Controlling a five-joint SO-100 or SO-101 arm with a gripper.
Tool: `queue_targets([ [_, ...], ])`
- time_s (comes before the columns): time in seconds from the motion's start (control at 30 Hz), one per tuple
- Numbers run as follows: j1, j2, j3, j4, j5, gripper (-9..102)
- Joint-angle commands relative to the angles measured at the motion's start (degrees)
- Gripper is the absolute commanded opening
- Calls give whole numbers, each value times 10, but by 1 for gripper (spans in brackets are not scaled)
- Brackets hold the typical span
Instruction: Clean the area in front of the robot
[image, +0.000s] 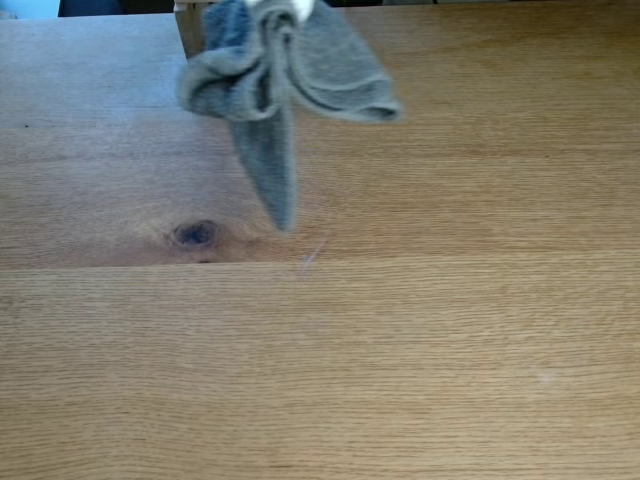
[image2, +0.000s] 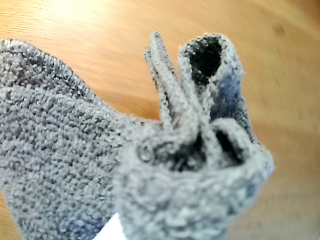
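In the fixed view a broad, flat light-brown oak tabletop (image: 420, 350) with fine straight grain covers nearly the whole frame. A plank seam crosses it at mid-height, with a dark oval knot (image: 195, 234) left of centre. A soft sheen pales the wood at upper left. Past the far edge, a pale blue patch (image: 25, 8) sits in the upper left corner beside a dark shape (image: 110, 6). In the wrist view, glare brightens the blurred wood at upper left.

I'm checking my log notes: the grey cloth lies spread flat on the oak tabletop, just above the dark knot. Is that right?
Not quite. The grey cloth is not lying flat: the fixed view shows it bunched and hanging in the air, its lowest corner dangling toward the tabletop, beside the dark knot. The rest stands.
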Motion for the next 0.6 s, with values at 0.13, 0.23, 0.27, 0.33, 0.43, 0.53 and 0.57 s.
queue_targets([
  [0.13, -121, -156, -11, -114, 54, 0],
  [0.23, -108, -255, -11, -194, 61, 0],
  [0.27, -98, -282, -11, -225, 65, 0],
  [0.33, -79, -327, -11, -285, 77, 0],
  [0.43, -54, -379, -11, -367, 105, 0],
  [0.53, -33, -424, -11, -432, 122, 0],
  [0.57, -29, -439, -11, -449, 124, 0],
])
